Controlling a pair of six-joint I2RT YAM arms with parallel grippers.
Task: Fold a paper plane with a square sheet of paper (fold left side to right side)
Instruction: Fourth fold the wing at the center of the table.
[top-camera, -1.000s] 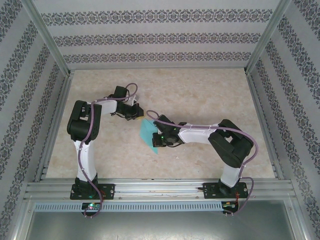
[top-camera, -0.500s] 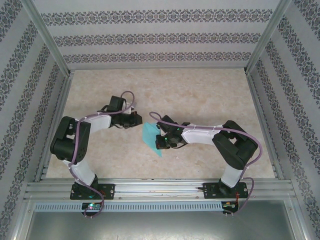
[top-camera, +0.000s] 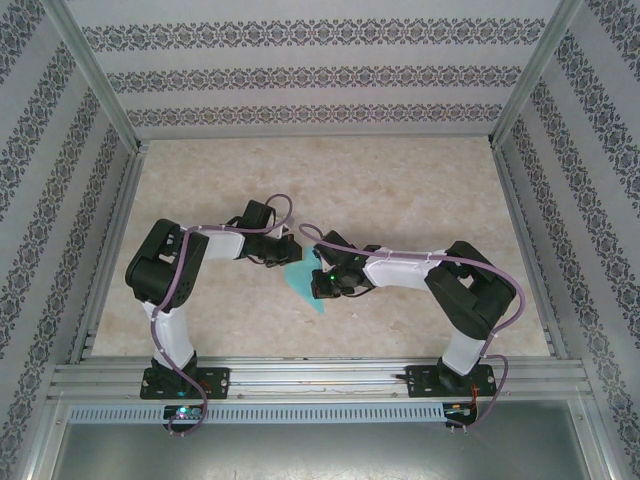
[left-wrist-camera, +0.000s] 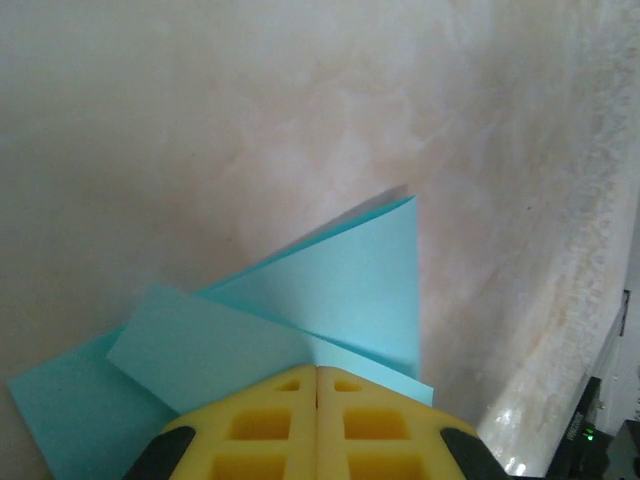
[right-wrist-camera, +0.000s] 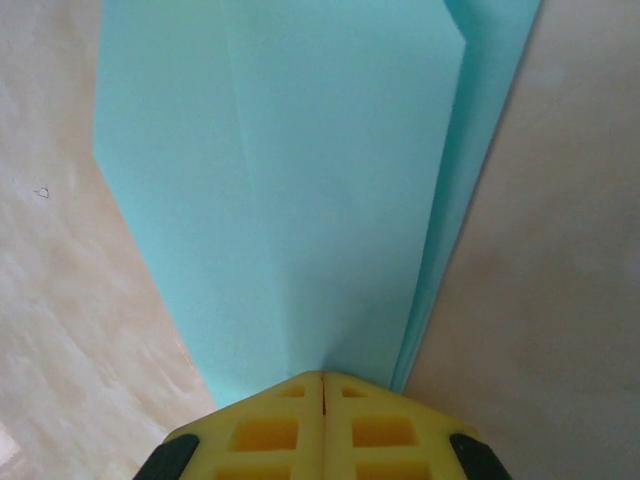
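The turquoise sheet of paper (top-camera: 301, 279) lies creased on the marbled table between the two arms, narrowing to a point toward the near side. My left gripper (top-camera: 289, 256) is at its far left edge. In the left wrist view the yellow jaws (left-wrist-camera: 317, 372) are shut, tips against the paper (left-wrist-camera: 340, 290), where one flap stands raised. My right gripper (top-camera: 319, 283) is at the paper's right side. Its jaws (right-wrist-camera: 322, 378) are shut with tips on the folded paper (right-wrist-camera: 300, 200), at the near end of a long crease. No finished paper plane shape shows.
Bare table (top-camera: 400, 190) stretches behind and to both sides of the paper. Patterned walls with metal posts enclose the back and sides. An aluminium rail (top-camera: 320, 378) carrying both arm bases runs along the near edge.
My left arm swung right and brought its gripper to the paper's far left edge. The paper with the right gripper shifted slightly toward the near side.
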